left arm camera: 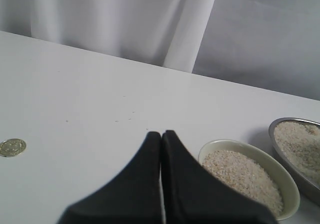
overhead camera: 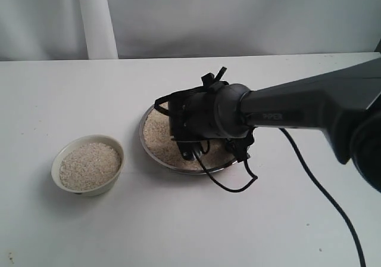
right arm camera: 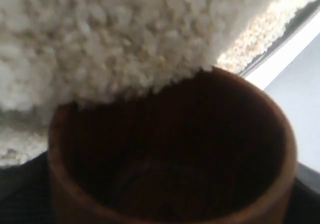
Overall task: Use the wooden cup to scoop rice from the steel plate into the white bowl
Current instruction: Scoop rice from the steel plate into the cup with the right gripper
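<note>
The small, barrel-shaped wooden cup (right arm camera: 170,184), glossy reddish-brown with a dark inside, was tipped over in the right wrist view. Its mouth faced the camera, and its far rim was pushed into a heap of rice (right arm camera: 100,34), small off-white raw grains that bulged over that edge. The cup was inside the wide, shallow steel plate (overhead camera: 143,137), shiny silver-grey with a thin raised rim, near the middle of the white tabletop (overhead camera: 59,88). In the exterior view the dark arm covered much of the plate and hid the cup. A small, round, thick-rimmed white bowl (overhead camera: 56,160) stood apart from the plate on its left, filled with rice nearly to the rim.

The right end effector (right arm camera: 160,211) stood spread wide around the cup's body and pinched it, with black fingers (right arm camera: 15,201) showing on either side. The left end effector (left arm camera: 161,136) was near the bowl, its two black fingers pressed together and holding nothing. A small gold-coloured coin (left arm camera: 12,147) lay on the tabletop well apart from the dishes.
</note>
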You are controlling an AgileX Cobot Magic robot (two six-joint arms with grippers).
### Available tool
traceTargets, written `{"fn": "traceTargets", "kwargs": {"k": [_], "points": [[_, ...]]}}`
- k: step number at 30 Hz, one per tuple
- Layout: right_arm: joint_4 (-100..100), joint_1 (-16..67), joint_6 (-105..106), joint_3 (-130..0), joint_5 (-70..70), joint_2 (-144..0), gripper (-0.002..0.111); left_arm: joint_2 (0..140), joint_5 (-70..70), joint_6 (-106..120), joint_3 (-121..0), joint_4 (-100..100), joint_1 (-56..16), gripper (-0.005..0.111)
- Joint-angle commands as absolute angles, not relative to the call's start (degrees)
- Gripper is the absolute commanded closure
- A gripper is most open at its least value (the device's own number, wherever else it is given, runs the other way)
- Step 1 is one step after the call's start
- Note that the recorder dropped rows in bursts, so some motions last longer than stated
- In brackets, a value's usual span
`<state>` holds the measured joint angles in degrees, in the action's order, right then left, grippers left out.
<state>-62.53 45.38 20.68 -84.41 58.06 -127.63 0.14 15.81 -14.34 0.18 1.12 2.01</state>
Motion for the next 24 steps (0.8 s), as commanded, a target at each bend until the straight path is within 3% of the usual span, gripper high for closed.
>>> {"fn": "traceTargets", "kwargs": {"k": [1, 24], "points": [[-64.8, 46.7, 21.2, -84.8, 56.0, -129.1, 0.097, 0.0, 15.3, -14.6, 0.0, 1.0, 1.7, 0.107], [-58.7, 46.7, 10.9, -84.8, 42.8, -131.3, 0.097, 0.0, 15.3, -14.6, 0.0, 1.0, 1.7, 0.107]]}}
